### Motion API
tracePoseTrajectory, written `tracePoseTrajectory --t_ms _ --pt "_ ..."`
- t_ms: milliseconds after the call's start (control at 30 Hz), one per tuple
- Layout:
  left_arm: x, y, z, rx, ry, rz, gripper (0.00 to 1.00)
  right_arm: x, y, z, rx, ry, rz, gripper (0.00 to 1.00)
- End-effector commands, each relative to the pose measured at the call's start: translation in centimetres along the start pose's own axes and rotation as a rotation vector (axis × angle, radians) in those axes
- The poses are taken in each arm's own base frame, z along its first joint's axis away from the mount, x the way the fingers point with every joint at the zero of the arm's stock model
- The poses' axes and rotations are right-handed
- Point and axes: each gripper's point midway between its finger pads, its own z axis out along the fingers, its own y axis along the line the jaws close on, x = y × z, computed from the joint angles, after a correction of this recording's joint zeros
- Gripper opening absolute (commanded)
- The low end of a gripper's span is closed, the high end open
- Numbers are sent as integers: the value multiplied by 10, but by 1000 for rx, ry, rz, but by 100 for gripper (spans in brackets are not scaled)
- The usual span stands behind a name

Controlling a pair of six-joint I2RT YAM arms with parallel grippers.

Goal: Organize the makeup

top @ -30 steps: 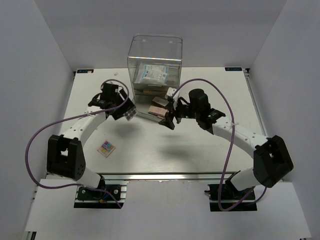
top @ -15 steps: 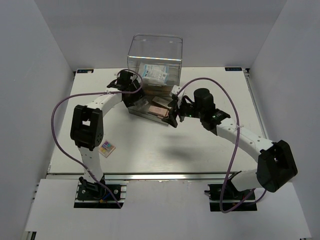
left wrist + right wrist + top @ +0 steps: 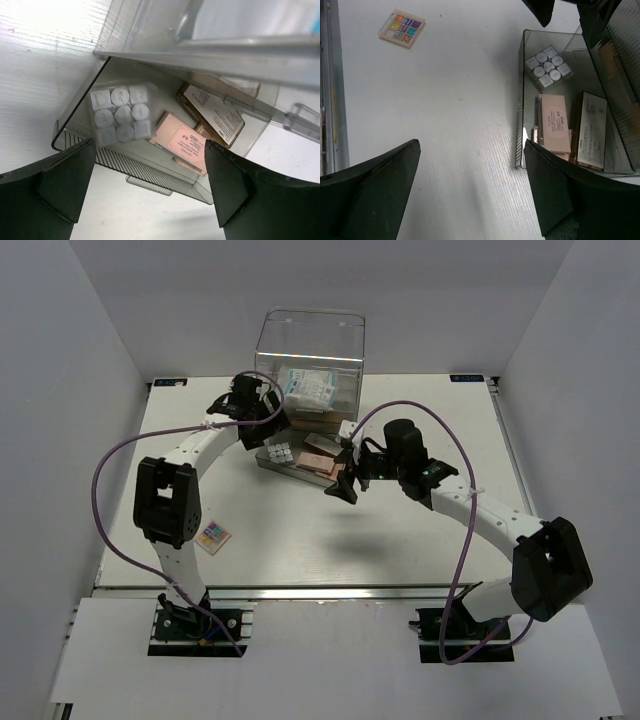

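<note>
While my left claw point(image 3: 150, 147) hangs spread and empty above the open drawer point(image 3: 136, 168), I see the white palette point(image 3: 121, 114) lying inside it, just beside a peach palette point(image 3: 182, 142); my right claw point(image 3: 471, 145) is spread too, over the worktop point(image 3: 445, 100); the multicoloured palette point(image 3: 401, 28) lies there, well apart from the drawer.

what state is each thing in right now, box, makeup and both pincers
clear acrylic drawer box: upright, bottom drawer pulled out
white palette of round pans: flat in the open drawer
flat peach palette: in the drawer beside it
multicoloured square palette: on the white table, outside the box
white-blue plastic packet: inside the box's upper level
left pincer: open, empty
right pincer: open, empty
</note>
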Motion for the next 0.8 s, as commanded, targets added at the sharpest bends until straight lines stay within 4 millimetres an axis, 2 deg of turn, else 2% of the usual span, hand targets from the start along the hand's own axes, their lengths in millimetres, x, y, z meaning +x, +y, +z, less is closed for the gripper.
tracePoseTrajectory --t_ms 0,167,200,267,300,333,367,400,433,467,567,600,767 --pt "-20 -18 -46 61 -81 34 98 -14 -1 -1 -24 -26 -37 90" --pt "-7 -5 -66 49 -83 39 98 -14 1 -1 -34 -22 -41 89" --pt "-12 0 -77 28 -115 39 98 -14 1 -1 -33 -22 -44 89" --pt "-4 18 -84 -29 -125 37 98 -15 0 -2 -32 -22 -59 89" --pt "-4 23 -101 -37 -152 26 98 -13 0 -2 -32 -18 -64 89" --pt "-2 34 -107 -60 -165 15 98 -14 0 -3 -30 -18 -73 89" --pt "16 57 -105 -110 -143 4 98 -12 0 -3 -31 -14 -90 89" --pt "24 67 -108 -125 -141 -26 98 -8 2 -3 -40 -8 -96 89" --pt "24 80 -122 -130 -168 -72 98 -5 3 -2 -47 0 -97 89" --pt "52 100 -116 -146 -101 -111 98 -2 3 -1 -51 6 -94 89" --pt "73 127 -128 -141 -77 -217 98 5 5 2 -59 18 -81 89" --pt "92 143 -128 -180 -44 -254 98 8 6 3 -63 24 -75 89" --pt "122 183 -153 -351 -53 -310 98 14 7 8 -68 35 -51 89"
